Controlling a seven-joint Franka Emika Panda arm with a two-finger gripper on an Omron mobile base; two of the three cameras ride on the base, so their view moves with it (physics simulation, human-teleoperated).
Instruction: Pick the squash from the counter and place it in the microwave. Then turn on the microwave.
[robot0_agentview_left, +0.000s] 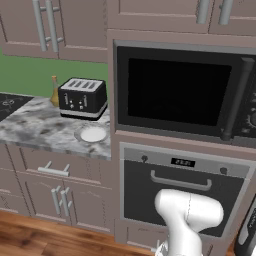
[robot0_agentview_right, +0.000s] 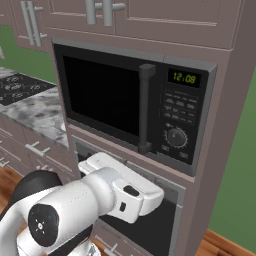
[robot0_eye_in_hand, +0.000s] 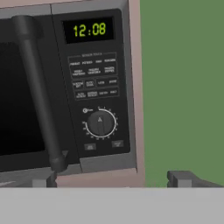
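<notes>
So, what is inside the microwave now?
The microwave door is shut and its glass is black, so the inside is hidden. Whether the squash lies in there cannot be told.

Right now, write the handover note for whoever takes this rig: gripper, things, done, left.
Gripper: open, holding nothing, facing the microwave's control panel.
Microwave: door shut, display shows 12:08, so probably not running.
Counter: toaster, white plate.
Done: cannot tell whether the squash is inside; the dark glass hides it.
Left: confirm the squash, then start the microwave.
</notes>
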